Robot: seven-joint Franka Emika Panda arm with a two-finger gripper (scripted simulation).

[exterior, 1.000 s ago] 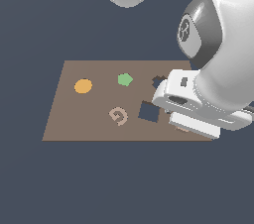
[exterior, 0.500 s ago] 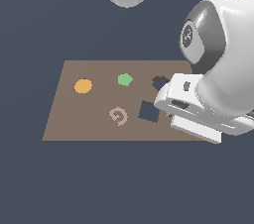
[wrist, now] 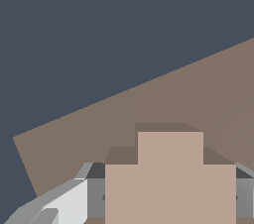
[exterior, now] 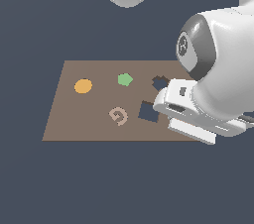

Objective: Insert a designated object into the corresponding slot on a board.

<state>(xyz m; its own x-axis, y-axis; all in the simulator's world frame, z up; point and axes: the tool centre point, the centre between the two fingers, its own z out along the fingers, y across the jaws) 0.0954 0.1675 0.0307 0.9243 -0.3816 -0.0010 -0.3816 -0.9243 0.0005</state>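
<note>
Orange disc (exterior: pixel 83 86): lies flat toward the exterior view's left of the board (exterior: pixel 74 119); it is no part of your move.
Tan spiral piece (exterior: pixel 118 116): rests near the board's middle, just left of the square hole (exterior: pixel 148 112); do not mistake it for your piece.
Green pentagon (exterior: pixel 125 79): sits on the board's far side, apart from the slot.
Cross slot (exterior: pixel 159 83): dark and jagged, partly hidden by the arm (exterior: pixel 218 69); you cannot confirm alignment from outside.
End effector (wrist: pixel 168 193): its fingers (wrist: pixel 64 203) are closed against the beige cross piece (wrist: pixel 170 178), held above the board's bare surface.
Risk: lobes turned against the slot outline would jam on the rim; lowering off-target could press the piece onto bare board or into the square hole.
</note>
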